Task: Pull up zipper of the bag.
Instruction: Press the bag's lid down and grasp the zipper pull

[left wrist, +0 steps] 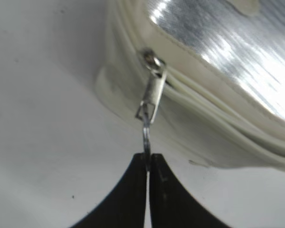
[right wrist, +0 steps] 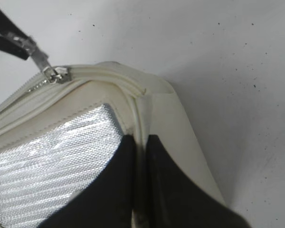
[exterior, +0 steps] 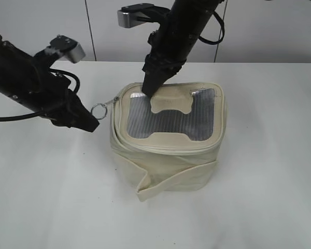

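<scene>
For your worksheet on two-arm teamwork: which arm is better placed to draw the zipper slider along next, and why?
Left. The left gripper is shut on the ring pull of the zipper; the right gripper pinches the bag's top edge.

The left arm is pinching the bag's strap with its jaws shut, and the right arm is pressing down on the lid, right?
Not quite. The left gripper is pinching the zipper's ring pull, not the strap; the left wrist view shows the ring caught between the shut jaws. The strap hangs loose at the front of the bag. The rest is wrong too: the right gripper pinches the bag's top edge.
</scene>
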Motion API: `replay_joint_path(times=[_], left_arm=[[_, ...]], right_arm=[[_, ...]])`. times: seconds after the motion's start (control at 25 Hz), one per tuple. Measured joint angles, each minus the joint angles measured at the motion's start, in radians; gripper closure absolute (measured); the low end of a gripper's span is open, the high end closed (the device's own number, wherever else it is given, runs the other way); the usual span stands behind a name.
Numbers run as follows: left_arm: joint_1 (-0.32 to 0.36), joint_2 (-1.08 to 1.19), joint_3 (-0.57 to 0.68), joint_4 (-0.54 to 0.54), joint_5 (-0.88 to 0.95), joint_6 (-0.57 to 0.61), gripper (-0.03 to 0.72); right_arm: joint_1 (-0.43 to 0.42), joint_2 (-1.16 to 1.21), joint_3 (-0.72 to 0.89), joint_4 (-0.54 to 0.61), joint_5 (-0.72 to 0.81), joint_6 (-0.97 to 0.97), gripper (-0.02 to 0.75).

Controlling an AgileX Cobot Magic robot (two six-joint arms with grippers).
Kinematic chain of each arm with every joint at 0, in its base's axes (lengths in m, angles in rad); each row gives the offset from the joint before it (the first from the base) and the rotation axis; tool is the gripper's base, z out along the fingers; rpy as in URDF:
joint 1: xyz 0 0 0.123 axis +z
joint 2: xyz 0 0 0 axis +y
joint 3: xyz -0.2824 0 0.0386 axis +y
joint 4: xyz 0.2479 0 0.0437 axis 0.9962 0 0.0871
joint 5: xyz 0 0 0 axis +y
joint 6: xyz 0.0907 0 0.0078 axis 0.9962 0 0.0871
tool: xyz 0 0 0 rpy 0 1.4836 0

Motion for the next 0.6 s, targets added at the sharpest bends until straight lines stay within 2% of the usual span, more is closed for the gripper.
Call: replay_joint_path(times=[0.16,0.44,0.52,0.6], left_arm=[[0.000,0.000,0.000,-0.034,-0.102,0.000,0.691],[0.000,0.000,0.000,-0.042,-0.091,-0.001,0.688],[0.000,0.000,0.000,-0.042,-0.073,0.000,0.667],[0.000,0.000,0.000,-0.042,-0.068,0.001,0.610]], right_arm=[[0.000,0.000,0.000,-0.001,0.000,0.002,0.696],[0.000,0.000,0.000,-0.001,0.000,0.003,0.696],[0.000,0.000,0.000,-0.001,0.000,0.003,0.696],[0.000,0.000,0.000,-0.001,0.000,0.003,0.696]])
